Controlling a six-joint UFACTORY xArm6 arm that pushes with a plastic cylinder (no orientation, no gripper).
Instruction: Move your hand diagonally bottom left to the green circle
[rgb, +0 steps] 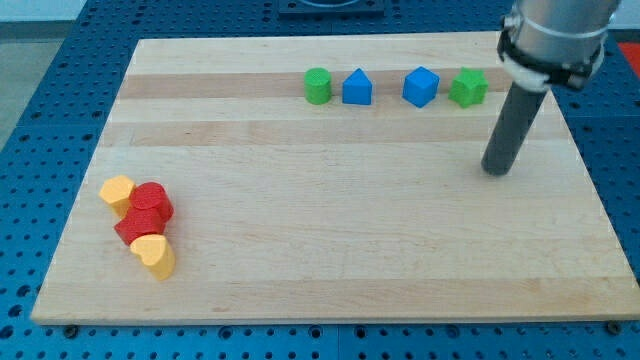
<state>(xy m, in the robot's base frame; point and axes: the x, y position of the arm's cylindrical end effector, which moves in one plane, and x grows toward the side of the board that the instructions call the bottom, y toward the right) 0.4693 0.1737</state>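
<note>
Green circle: small ridged cylinder, leftmost in the top row.

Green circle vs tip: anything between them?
Camera view: bare board on the straight line from my tip to the green circle; the blue blocks sit just above.

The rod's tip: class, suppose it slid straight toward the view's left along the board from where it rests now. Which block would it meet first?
Probably none. My tip sits below the top row, the green circle included, and above the red and yellow cluster, so the way looks free.
</note>
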